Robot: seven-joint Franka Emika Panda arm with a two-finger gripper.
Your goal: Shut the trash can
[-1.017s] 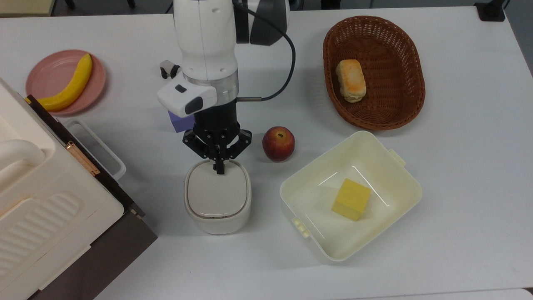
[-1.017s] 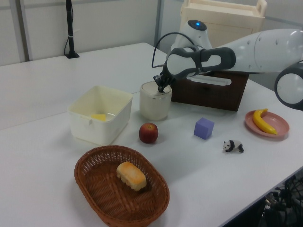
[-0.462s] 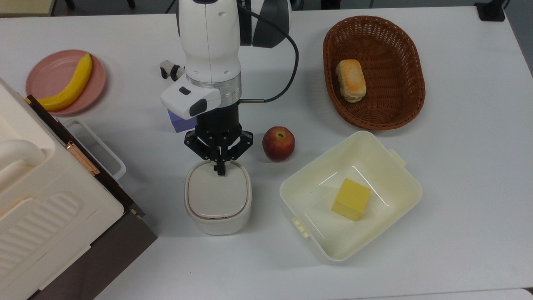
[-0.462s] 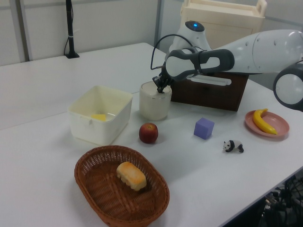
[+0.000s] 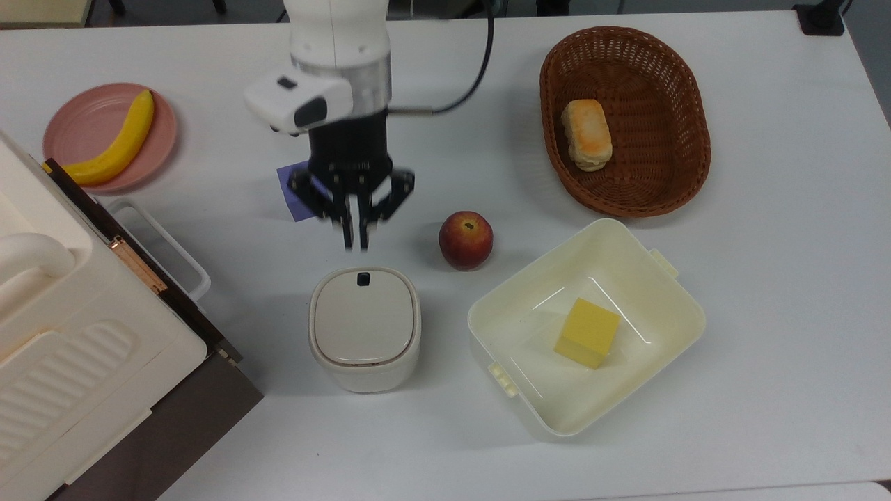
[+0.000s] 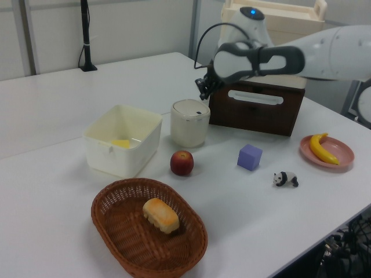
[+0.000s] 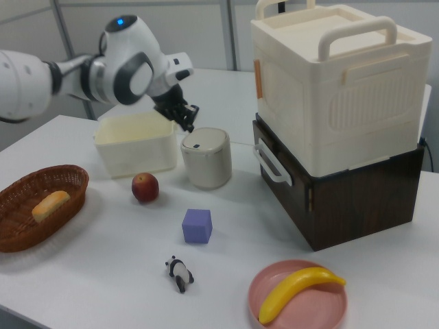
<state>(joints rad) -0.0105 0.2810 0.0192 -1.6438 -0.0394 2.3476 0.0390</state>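
Near the middle of the tabletop sits the trash can (image 5: 365,327), lid flat down and shut, its little black button (image 5: 363,278) showing on the side of the lid toward the arm. Hanging above it is the gripper (image 5: 355,240), clear of the lid with nothing in it, fingers slightly open.

Just beside the can, on the top view's right, is a red apple (image 5: 466,239), and past that an open cream tub (image 5: 668,298) with a yellow block (image 5: 587,332) inside. A brown wicker basket (image 5: 686,149) with a bread roll (image 5: 587,134) in it sits toward the top view's upper right corner of the tabletop.

At the top view's left edge there's a big cream ribbed appliance (image 5: 62,362) stacked on a dark wooden box (image 7: 357,199); they're near the can but apart from it. A pink plate (image 5: 82,125) holding a banana (image 5: 118,142) is near the top view's upper left corner. A purple cube (image 7: 197,225) partly hides under the arm in the top view, and in the right view a tiny panda figure (image 7: 180,272) lies close by the cube.
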